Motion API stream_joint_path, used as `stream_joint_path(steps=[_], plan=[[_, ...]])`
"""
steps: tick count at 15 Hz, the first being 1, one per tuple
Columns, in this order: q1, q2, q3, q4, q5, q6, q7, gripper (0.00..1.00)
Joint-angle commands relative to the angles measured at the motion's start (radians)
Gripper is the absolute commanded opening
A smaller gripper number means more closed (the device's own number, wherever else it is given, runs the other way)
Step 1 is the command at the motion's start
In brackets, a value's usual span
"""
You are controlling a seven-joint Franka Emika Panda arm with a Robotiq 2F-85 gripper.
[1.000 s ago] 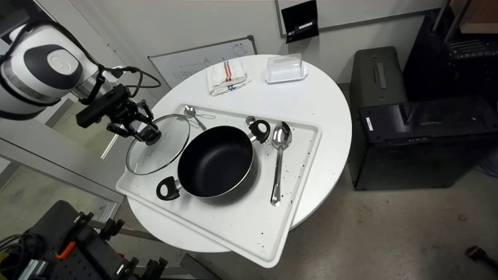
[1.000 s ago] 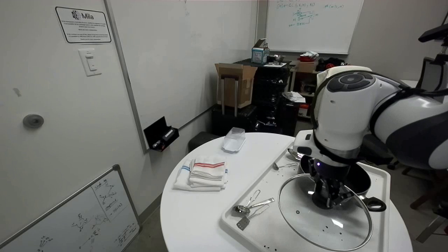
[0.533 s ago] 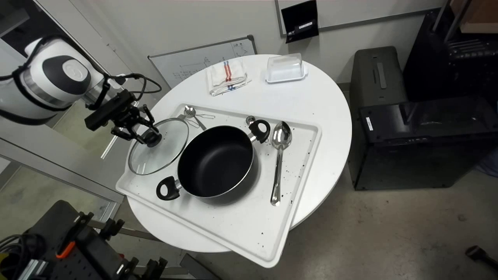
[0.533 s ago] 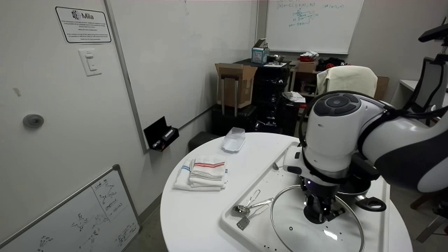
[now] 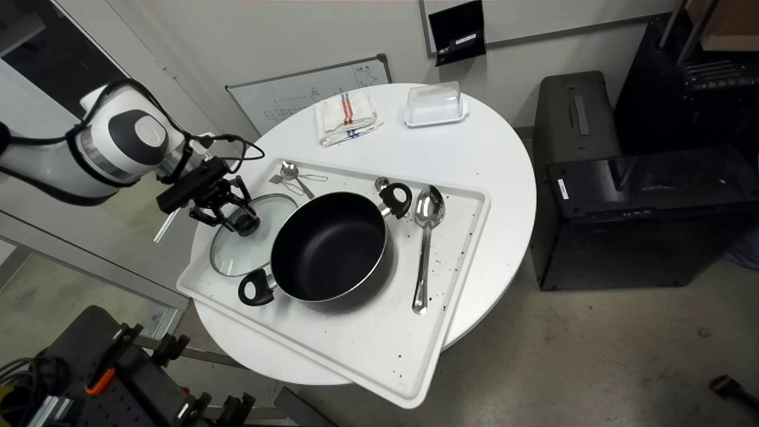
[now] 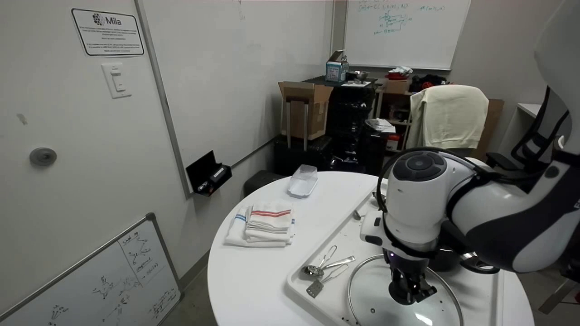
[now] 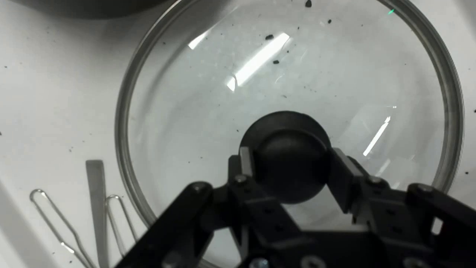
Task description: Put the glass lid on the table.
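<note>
The glass lid (image 5: 270, 219) has a thin metal rim and a black knob (image 7: 292, 163). It is over the white tray beside the black pan (image 5: 329, 249), close to the tray. I cannot tell whether it touches the tray. It also shows in an exterior view (image 6: 371, 294) and the wrist view (image 7: 193, 123). My gripper (image 7: 290, 160) is shut on the lid's knob from above, one finger on each side. In an exterior view the pan hides part of the lid's rim. The round white table (image 5: 492, 160) is under the tray; it also shows in an exterior view (image 6: 253, 276).
The white tray (image 5: 362, 344) overhangs the table edge. It holds the pan, a large spoon (image 5: 424, 249) and small utensils (image 5: 290, 172) near the lid. Folded towels (image 5: 347, 115) and a clear-covered dish (image 5: 436, 105) stand at the table's far side.
My gripper has moved down with the lid in it. The lid has come lower toward the tray and nearer the pan, and lies flatter. The pan, tray and utensils have not moved.
</note>
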Motion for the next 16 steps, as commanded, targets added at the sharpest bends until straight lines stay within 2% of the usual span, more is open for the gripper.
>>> stream_joint_path(steps=[1,7,8,10,12,16], plan=[[-0.007,0.061,-0.005,0.053,-0.007,0.020,-0.005,0.25],[-0.034,0.078,0.009,0.054,0.004,0.018,-0.030,0.25],[-0.039,0.071,0.012,0.046,0.006,0.016,-0.035,0.75],[-0.049,0.050,0.021,0.022,0.005,0.016,-0.049,0.82],[-0.064,0.021,0.035,-0.012,-0.001,0.017,-0.080,0.96],[-0.108,-0.078,0.071,-0.117,-0.007,0.026,-0.161,1.00]])
